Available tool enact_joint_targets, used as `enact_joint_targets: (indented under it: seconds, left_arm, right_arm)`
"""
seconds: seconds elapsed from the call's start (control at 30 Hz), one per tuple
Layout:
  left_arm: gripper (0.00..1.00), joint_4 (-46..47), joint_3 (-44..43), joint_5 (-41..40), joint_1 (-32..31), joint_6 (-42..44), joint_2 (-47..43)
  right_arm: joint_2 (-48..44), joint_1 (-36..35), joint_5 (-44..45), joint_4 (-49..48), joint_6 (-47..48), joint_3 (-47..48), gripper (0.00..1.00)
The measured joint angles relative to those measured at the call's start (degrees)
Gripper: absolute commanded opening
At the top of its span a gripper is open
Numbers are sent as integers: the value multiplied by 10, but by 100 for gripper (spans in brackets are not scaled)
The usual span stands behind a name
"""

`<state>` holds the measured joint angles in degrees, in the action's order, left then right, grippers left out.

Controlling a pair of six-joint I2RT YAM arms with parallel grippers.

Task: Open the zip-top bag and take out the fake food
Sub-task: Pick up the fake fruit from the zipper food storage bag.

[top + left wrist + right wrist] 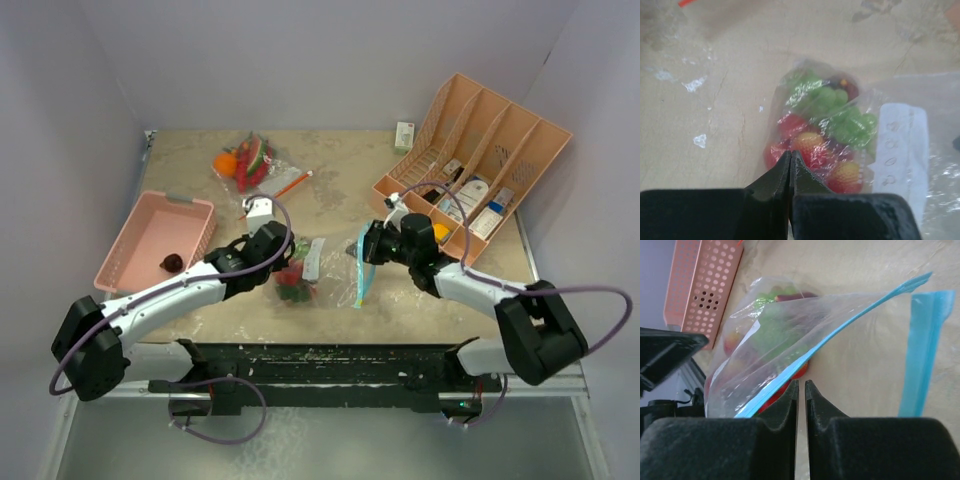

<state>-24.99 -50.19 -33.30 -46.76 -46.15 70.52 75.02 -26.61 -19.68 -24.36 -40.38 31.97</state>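
Left pincer (pixel 791 155) perhaps nips bag (pixel 826 102) on mottled tabletop (pixel 715 125).

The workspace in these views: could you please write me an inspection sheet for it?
Surface: tan tabletop, scuffed, with pale flecks.
Job's things: zip-top bag of fake food at centre, blue zip strips apart; second food bundle far back; one dark piece in the pink basket.
Clutter: orange organizer holding bottles and boxes; small box; red stick.
End effectors: left end effector shut at the bag's end; right end effector nearly shut inside the bag's mouth.
Cables: purple cables looping off both arms.
Surroundings: plain white walls.
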Motion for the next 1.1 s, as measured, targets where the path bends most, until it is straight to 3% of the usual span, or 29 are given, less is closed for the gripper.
enact_joint_targets:
  seconds: [0.3, 0.63, 0.77, 0.97, 1.03, 1.1]
  left_arm:
    - [0, 49, 66, 61, -1, -28, 46]
    - [0, 83, 72, 73, -1, -29, 65]
    - [0, 90, 78, 73, -1, -28, 67]
    - [0, 103, 83, 78, -1, -28, 70]
    - [0, 106, 83, 81, -1, -28, 71]
    - [0, 108, 83, 83, -1, -28, 71]
  right_arm:
    - [111, -39, -54, -151, -75, -6, 25]
    - [218, -112, -42, -199, -97, 41, 69]
    - [233, -113, -31, -212, -98, 45, 81]
    - [255, -115, -3, -201, -93, 64, 81]
    - [268, -118, 11, -188, -90, 77, 76]
    - [281, -119, 28, -170, -87, 92, 64]
